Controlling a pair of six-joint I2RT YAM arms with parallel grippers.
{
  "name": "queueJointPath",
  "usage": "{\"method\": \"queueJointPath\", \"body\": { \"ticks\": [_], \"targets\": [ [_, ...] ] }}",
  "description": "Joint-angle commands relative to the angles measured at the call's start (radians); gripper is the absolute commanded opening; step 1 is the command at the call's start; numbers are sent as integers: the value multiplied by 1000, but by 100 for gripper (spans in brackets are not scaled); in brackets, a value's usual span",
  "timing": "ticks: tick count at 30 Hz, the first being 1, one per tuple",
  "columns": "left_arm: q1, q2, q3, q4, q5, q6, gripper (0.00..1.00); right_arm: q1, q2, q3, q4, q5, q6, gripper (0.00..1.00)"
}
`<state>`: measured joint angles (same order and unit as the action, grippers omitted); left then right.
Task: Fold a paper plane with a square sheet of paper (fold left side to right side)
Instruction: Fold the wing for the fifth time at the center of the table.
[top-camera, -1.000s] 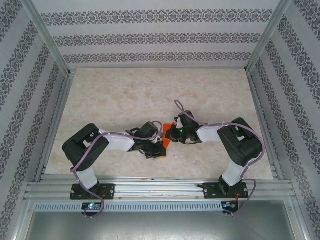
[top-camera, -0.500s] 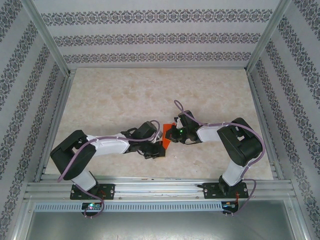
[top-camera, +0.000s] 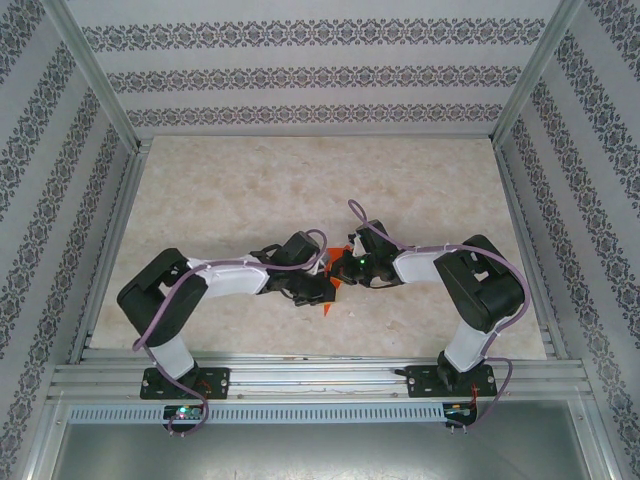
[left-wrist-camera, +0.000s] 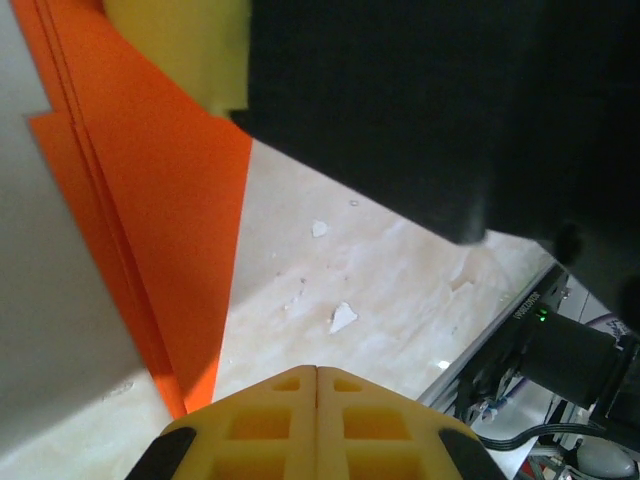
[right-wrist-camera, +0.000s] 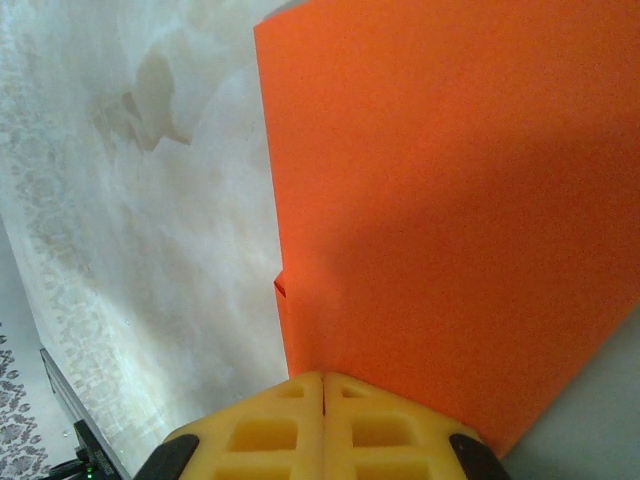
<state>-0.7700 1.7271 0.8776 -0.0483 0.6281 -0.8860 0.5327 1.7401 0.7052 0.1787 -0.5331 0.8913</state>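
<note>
Wide open tabletop (top-camera: 230, 200) around folded orange paper (right-wrist-camera: 430, 200) edges

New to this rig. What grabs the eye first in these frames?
The bright orange paper stands out, folded into layers at mid-table where both arms meet. The right gripper is shut, with its yellow fingertips pointed at the paper's flat face. The left gripper is also shut and sits beside the paper's pointed end. Floral-striped walls frame it all.
</note>
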Motion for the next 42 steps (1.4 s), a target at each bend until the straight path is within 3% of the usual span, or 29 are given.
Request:
{"method": "queueJointPath", "body": {
  "ticks": [1,17,42],
  "targets": [
    [9,25,52,-33,18,48,0,6,49,-13,-108,48,-12,0],
    [9,131,39,-8,10,67,0,10,63,-4,-117,51,-16,0],
    [-29,10,-125,-71,47,68,0,3,79,4,-145,51,-34,0]
  ]
}}
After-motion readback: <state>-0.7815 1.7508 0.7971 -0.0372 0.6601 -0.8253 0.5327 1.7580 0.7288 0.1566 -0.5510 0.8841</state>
